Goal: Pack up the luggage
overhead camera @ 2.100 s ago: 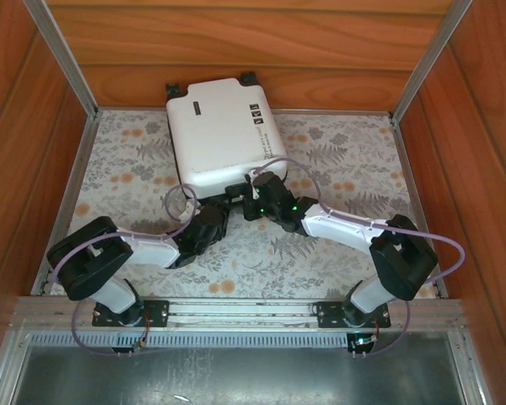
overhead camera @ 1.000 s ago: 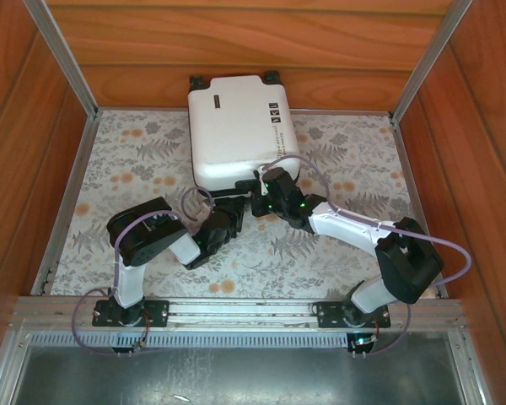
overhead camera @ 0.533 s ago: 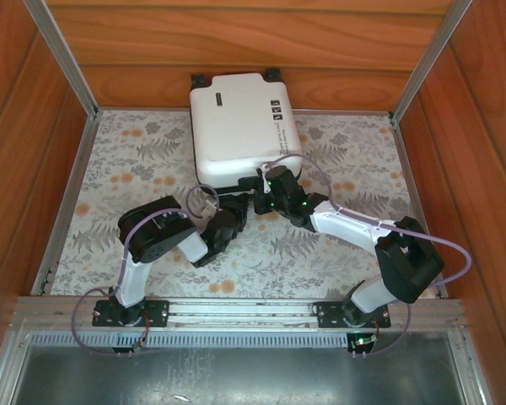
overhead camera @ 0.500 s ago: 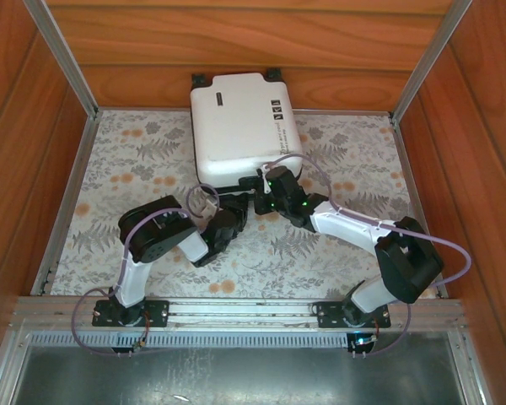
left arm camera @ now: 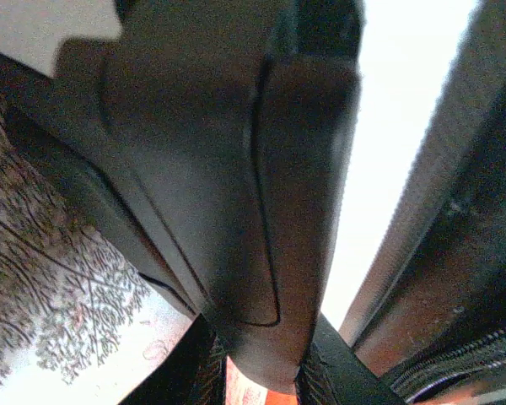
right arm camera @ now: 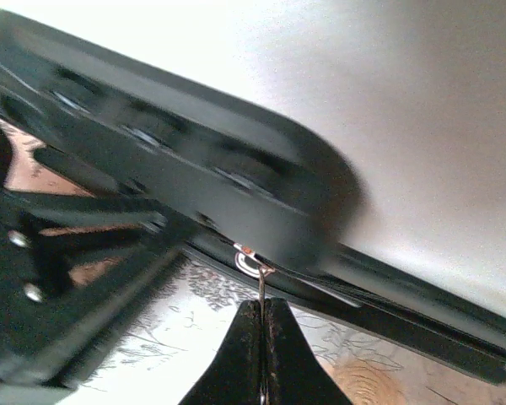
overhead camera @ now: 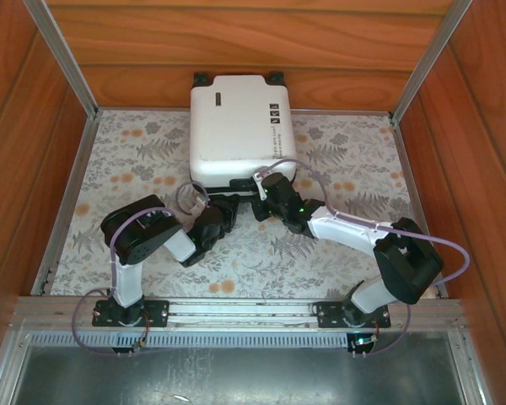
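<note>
the luggage lay flat and closed at the middle of the table's far edge, white shell up. its black wheels sat against the wooden wall behind the table. small black label marks showed on the shell towards its right side. its black handle faced the near edge of the table, which wore a leaf-and-flower print.

both arms reached in from the near edge and met at that near side of the luggage. the left gripper sat at the handle. in the left wrist view its fingers stood on either side of the black moulded piece and pressed against it, so the claw was clenched on the handle. white shell and a run of zip teeth showed to the right of it.

the right gripper was just beside the left one, towards the right, touching the shell's near rim. in the right wrist view its fingertips were pinched tight together on a thin metal zipper pull, which hung from a small ring under the dark edge of the luggage. the patterned table surface lay below.
</note>
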You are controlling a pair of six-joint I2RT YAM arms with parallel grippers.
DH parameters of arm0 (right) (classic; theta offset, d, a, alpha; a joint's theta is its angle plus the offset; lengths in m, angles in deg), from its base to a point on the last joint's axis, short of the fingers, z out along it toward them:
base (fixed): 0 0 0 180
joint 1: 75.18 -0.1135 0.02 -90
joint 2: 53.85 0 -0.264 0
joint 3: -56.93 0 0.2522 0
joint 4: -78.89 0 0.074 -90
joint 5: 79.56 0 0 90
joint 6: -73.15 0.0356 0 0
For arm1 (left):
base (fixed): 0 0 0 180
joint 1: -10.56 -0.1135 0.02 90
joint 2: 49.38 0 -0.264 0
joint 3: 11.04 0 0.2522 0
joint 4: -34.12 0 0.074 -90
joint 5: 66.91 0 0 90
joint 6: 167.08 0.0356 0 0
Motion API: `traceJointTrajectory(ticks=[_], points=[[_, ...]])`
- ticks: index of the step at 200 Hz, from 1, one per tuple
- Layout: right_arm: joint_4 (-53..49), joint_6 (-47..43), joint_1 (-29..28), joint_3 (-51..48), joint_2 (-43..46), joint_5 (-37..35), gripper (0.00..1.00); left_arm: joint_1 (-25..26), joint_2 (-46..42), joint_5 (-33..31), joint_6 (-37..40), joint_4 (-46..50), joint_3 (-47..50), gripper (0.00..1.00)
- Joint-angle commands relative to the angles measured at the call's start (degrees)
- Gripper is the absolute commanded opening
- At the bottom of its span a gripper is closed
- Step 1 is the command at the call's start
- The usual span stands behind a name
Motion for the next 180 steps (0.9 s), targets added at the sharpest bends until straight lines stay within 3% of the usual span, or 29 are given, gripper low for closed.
traceJointTrajectory(ticks=[1,33,56,106,144,180], points=[[-8.6,-3.6,-0.5,-3.1,3.7,-5.9,0.0,-7.2,-2.3,-10.8,8.1,6.8,3.4,0.0],[-7.2,-6.7,-0.5,-5.5,6.7,-10.7,0.0,-12.0,-10.5,-9.4,9.8,12.6,8.5,0.0],[-3.4,-9.7,-0.2,-8.2,9.1,-13.2,0.0,-15.7,-19.3,-8.1,12.6,21.9,11.0,0.0],[-2.4,-9.2,7.7,-7.0,9.0,-4.6,0.0,-22.3,-37.8,-4.5,19.6,47.1,11.5,0.0],[-1.3,-8.4,12.8,-3.4,4.8,-1.0,0.0,-26.1,-40.2,1.0,20.3,50.2,13.2,0.0],[-1.0,-9.0,17.1,0.2,2.1,1.7,0.0,-26.2,-40.4,4.7,20.7,50.8,14.2,0.0]])
